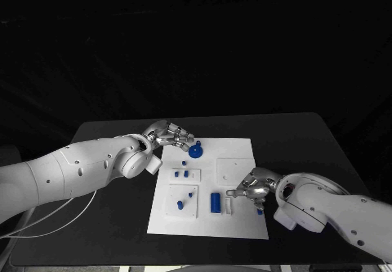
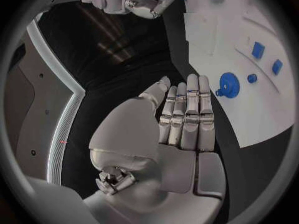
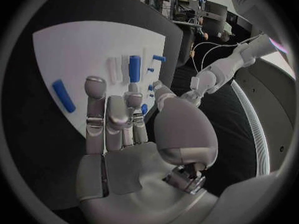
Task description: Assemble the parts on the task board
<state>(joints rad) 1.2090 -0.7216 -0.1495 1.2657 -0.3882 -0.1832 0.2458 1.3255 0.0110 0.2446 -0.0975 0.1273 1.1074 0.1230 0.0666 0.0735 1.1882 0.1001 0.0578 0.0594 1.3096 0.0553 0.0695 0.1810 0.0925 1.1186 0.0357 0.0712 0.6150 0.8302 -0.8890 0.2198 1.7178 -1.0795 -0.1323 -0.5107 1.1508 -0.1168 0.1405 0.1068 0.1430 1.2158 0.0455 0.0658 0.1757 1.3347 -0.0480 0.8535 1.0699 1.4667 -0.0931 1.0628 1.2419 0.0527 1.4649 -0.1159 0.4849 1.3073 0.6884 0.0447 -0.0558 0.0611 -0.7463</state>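
The right hand (image 1: 251, 187) hovers low over the white board (image 1: 237, 226), empty, fingers curled. The left hand (image 1: 170, 136) is likewise empty beside a blue disc (image 1: 195, 151). The right wrist view shows a loose blue peg (image 3: 63, 95) lying beside its fingers.

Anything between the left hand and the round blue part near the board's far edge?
Nothing visible. The left hand hovers at the task board's far left corner, fingers straight and holding nothing. The round blue part lies just beside it on bare white board, with a small blue piece beyond it.
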